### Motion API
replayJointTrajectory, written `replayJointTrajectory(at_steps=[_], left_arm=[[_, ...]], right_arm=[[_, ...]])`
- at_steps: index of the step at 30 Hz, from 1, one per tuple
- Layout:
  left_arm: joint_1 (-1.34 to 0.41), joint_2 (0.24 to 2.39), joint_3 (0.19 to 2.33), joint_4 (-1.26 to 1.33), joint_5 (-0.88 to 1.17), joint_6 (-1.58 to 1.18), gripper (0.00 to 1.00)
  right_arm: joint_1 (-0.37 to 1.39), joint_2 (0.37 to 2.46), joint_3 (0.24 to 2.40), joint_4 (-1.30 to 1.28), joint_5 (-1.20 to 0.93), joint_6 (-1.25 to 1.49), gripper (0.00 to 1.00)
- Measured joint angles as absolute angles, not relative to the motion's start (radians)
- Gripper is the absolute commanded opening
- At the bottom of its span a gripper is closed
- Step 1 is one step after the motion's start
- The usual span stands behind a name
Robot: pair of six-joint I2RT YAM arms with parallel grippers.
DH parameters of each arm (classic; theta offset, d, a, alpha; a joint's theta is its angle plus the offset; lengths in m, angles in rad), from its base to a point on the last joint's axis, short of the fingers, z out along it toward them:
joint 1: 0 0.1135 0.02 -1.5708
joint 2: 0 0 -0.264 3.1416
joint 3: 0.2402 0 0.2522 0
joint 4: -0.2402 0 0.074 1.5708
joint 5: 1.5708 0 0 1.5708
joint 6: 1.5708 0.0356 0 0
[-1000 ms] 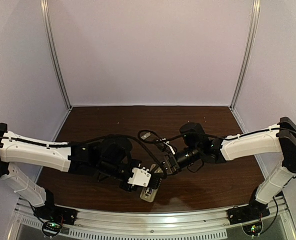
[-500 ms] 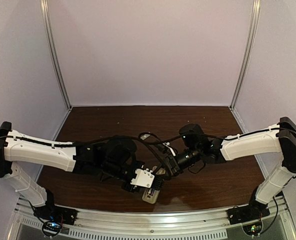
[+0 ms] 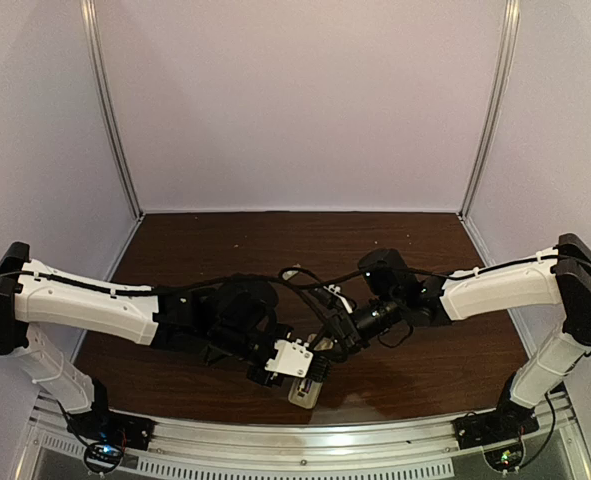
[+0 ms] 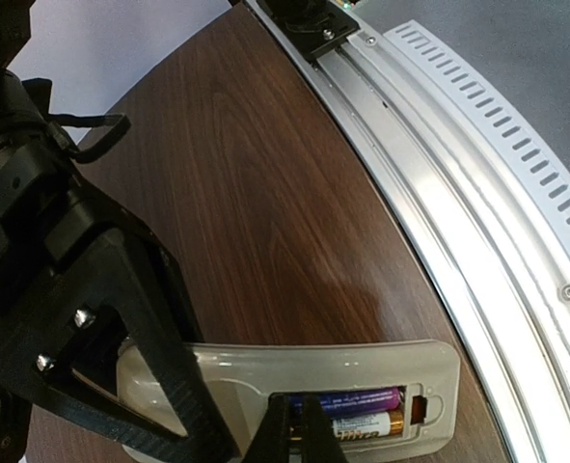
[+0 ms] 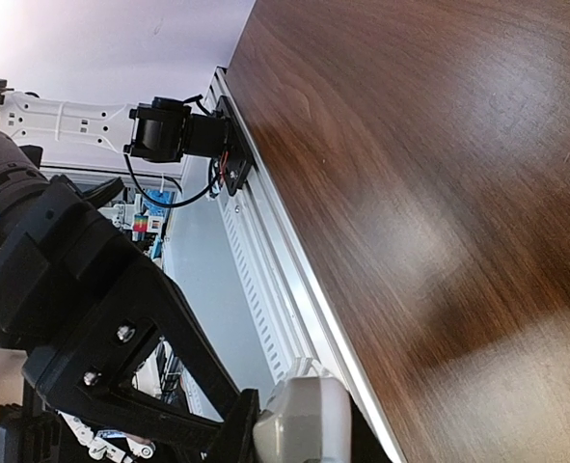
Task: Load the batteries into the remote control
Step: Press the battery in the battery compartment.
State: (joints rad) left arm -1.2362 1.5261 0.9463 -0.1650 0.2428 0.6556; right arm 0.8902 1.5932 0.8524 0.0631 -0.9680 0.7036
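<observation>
Pressing the batteries (image 4: 362, 413) gently down beneath the pinched-together left gripper (image 4: 296, 424), right gripper (image 5: 299, 434) clamping the remote control (image 4: 265, 362) alongside.

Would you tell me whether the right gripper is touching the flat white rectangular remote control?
Touching. The right wrist view shows the white remote control pinched between the black fingers of the right gripper, no gap visible.

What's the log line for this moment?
remote: held above table, back open | batteries: both lying in remote | left pincer: shut, tips at batteries | right pincer: clamped on remote end
</observation>
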Motion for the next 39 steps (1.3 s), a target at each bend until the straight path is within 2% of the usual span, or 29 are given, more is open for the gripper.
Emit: replayJointTrajectory(at_steps=[21, 27, 35, 39], left_arm=[[-1.261, 1.577, 0.962, -0.14, 0.204, 0.656, 0.04], [-1.266, 1.578, 0.963, -0.132, 0.179, 0.651, 0.14], [-1.269, 1.529, 0.952, -0.13, 0.11, 0.61, 0.18], [-1.264, 1.462, 0.92, -0.128, 0.081, 0.579, 0.3]], right_arm=[[0.862, 1.59, 0.851, 0.007, -0.98, 0.702, 0.0], [0.852, 1.586, 0.851, 0.004, -0.98, 0.702, 0.0], [0.842, 1.58, 0.848, 0.076, -0.98, 0.711, 0.0], [0.841, 1.571, 0.846, 0.144, -0.988, 0.712, 0.0]])
